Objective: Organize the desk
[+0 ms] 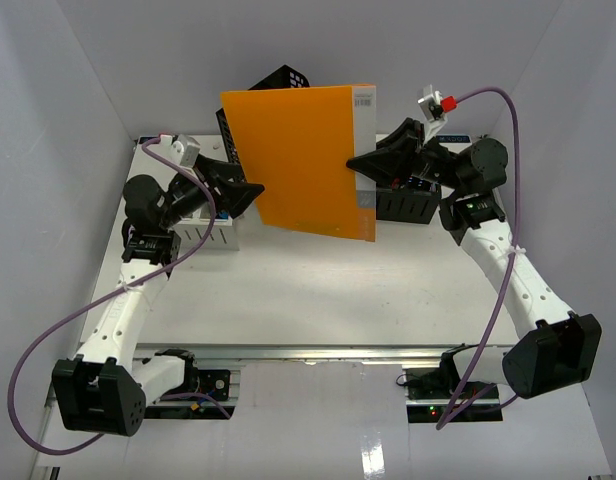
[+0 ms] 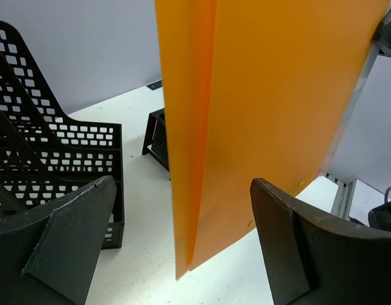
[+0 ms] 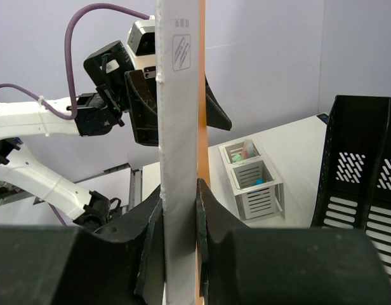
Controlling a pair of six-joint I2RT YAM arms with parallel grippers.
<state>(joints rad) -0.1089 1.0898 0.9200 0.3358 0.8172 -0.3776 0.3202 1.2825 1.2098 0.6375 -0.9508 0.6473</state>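
1. A large orange plastic folder with a white labelled spine strip (image 1: 298, 160) was held upright in the air above the large flat white desk (image 1: 318, 300), clear of its surface; this was judged to be for carrying it to a holder.
2. The right gripper (image 3: 179, 190) was clenched on the white spine edge; the folder's whole weight was borne there.
3. The left gripper (image 1: 253, 193) was released, its fingers (image 2: 68, 235) spread wide on either side of the opposite edge and not touching it; a steadying pinch or a handover was probably intended.
4. A black perforated file rack (image 2: 49, 159) was seen at the back of the desk, behind the folder; it was judged the likely destination, since upright slots suit a folder.
5. A white slotted pen box (image 3: 252, 184) was set on the desk beyond the folder, on the left arm's side.
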